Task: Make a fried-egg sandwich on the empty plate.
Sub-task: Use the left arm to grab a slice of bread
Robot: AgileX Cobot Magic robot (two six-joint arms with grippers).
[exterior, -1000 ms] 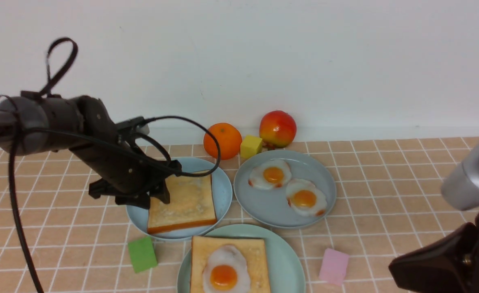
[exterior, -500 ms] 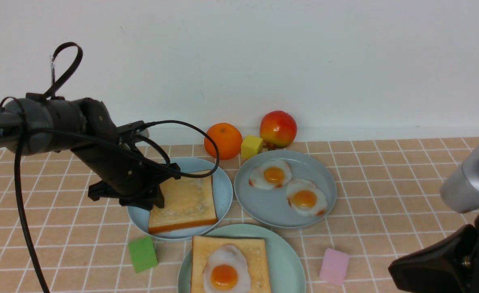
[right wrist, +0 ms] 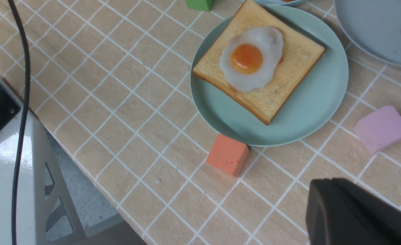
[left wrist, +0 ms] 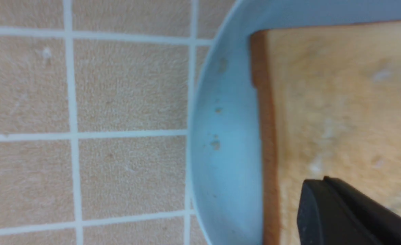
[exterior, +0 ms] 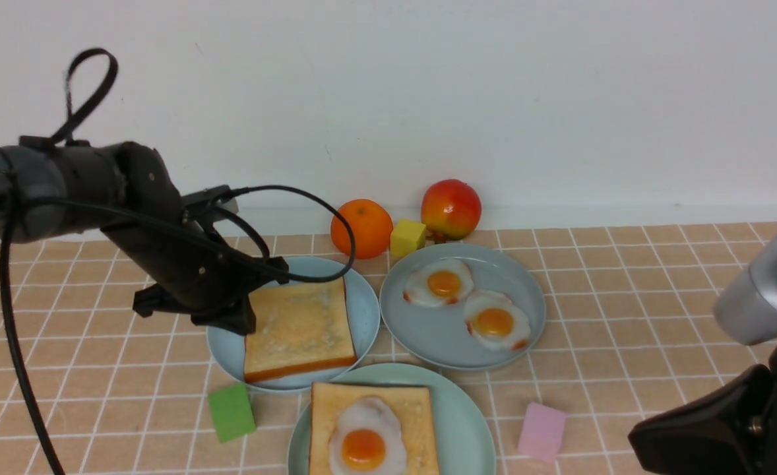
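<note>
While one toast slice (exterior: 418, 406) topped with a fried egg (exterior: 364, 439) lies on the mint-green plate (exterior: 467, 422), the left gripper (exterior: 247, 318) is closed and empty at the second toast slice (exterior: 303, 326) on the sky-blue plate (exterior: 364, 300).

The jaws are at that slice's nine-o'clock edge, one black finger (left wrist: 340, 211) lying on its top face in the left wrist view. The sky-blue plate sits at eleven o'clock from the mint-green plate. The grey-blue plate (exterior: 428, 343), at one o'clock, carries two more eggs (exterior: 438, 284). The right gripper (exterior: 712, 435), at four o'clock and well apart from the mint-green plate, is closed and empty. An orange (exterior: 362, 227), a red-yellow fruit (exterior: 450, 208) and a yellow block (exterior: 407, 237) stand by the wall at twelve o'clock. A green block (exterior: 231, 412) and a pink block (exterior: 542, 431) flank the mint-green plate at nine and three o'clock.
</note>
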